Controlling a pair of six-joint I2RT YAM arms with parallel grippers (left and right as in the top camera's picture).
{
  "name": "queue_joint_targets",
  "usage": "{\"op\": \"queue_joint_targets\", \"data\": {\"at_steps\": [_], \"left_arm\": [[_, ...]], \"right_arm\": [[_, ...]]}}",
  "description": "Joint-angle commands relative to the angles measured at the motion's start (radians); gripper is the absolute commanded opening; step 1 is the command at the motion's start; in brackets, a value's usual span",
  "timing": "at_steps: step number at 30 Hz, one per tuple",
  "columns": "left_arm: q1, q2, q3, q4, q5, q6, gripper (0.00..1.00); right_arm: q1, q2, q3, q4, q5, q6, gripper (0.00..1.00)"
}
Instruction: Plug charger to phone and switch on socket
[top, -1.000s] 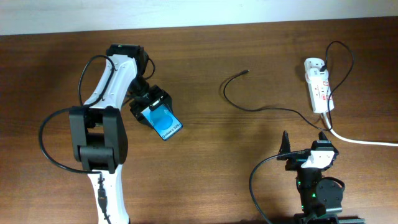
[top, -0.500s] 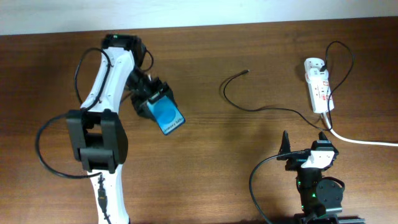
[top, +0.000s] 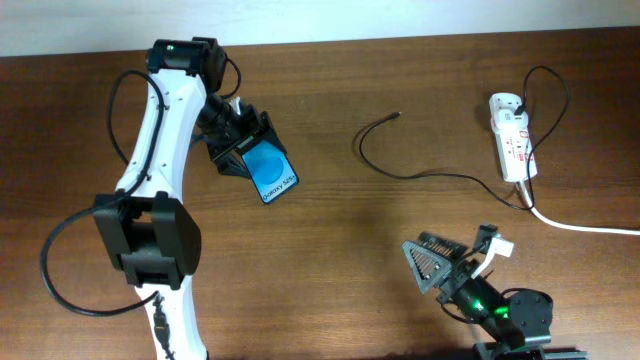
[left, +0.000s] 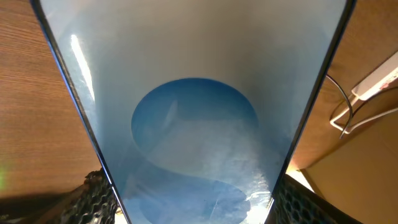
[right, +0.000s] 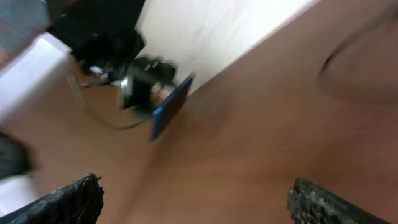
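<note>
Above wooden table (top: 340, 250), left gripper (top: 240, 155) grasps the phone (top: 272, 177), long axis slanting near-right; right gripper (right: 198, 196) spread apart.

Small dark "Galaxy" lettering on the phone (top: 268, 170) screen (red markings on the socket (top: 510, 135) illegible)
</note>
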Motion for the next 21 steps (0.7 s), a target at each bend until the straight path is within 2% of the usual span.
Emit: {"op": "queue_joint_targets", "data": {"at_steps": [1,3,5,11,14,15,16,18,21], "left_arm": [[0.000,-0.047,0.029,-0.005,0.041,0.029,0.47],[0.001,-0.047,0.029,-0.005,0.064,0.029,0.47],[0.001,-0.047,0.029,-0.005,0.064,0.029,0.47],[0.001,-0.047,0.029,-0.005,0.064,0.029,0.48],[0.001,-0.047,0.029,-0.005,0.090,0.029,0.48],[0.000,-0.047,0.029,-0.004,0.093,0.029,0.48],[0.000,-0.047,0.029,-0.004,0.093,0.029,0.48],[0.000,-0.047,0.029,-0.005,0.094,0.029,0.47],[-0.002,-0.047,0.029,-0.005,0.148,0.029,0.47]], "right_arm": [[0.003,-0.008,-0.005,0.001,-0.006,0.249,0.98],[0.003,-0.008,-0.005,0.014,0.087,0.236,0.98],[0.003,-0.008,-0.001,0.008,0.102,0.121,0.91],[0.003,0.066,0.131,-0.206,0.151,0.071,0.90],[0.003,0.175,0.271,-0.301,0.175,0.071,0.90],[0.007,0.240,0.341,-0.346,0.176,0.069,0.91],[0.021,0.290,0.391,-0.359,0.176,0.049,0.98],[0.059,0.362,0.459,-0.359,0.185,0.049,0.98],[0.206,0.501,0.581,-0.392,0.299,0.049,0.99]]}}
